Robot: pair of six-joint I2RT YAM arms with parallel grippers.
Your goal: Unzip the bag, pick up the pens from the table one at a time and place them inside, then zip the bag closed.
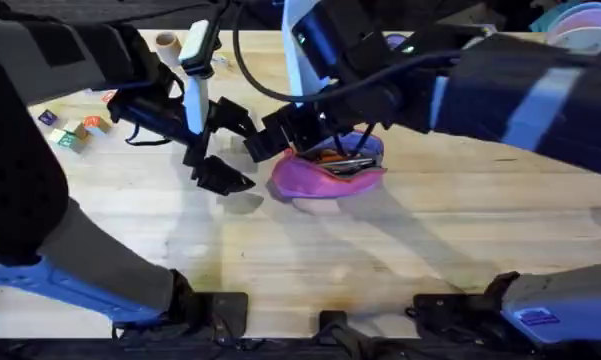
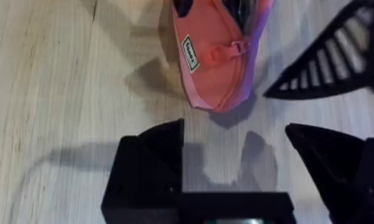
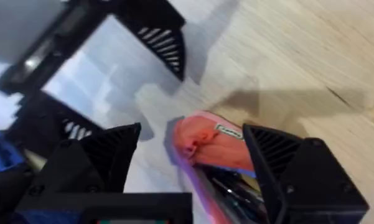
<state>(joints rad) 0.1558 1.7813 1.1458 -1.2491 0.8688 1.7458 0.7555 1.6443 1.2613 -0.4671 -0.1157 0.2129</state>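
Jaws: you have both pairs spread wide, holding nothing.
Overhead: your left gripper [image 1: 223,150] hangs beside the pink soft fabric pouch [image 1: 315,178], which lies mid-table on the light wooden tabletop [image 1: 400,250], unzipped, with pens [image 1: 338,157] inside; your right gripper [image 1: 285,135] is over its left end.
Left wrist: the pouch [image 2: 215,53] lies ahead of your black fingers [image 2: 152,158].
Right wrist: the pouch end [image 3: 205,146] sits between your fingers [image 3: 286,168].

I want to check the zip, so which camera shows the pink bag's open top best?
The overhead view: the bag lies open, pens visible inside. The left wrist view shows its pink outer side and label; the right wrist view shows one end between the fingers.
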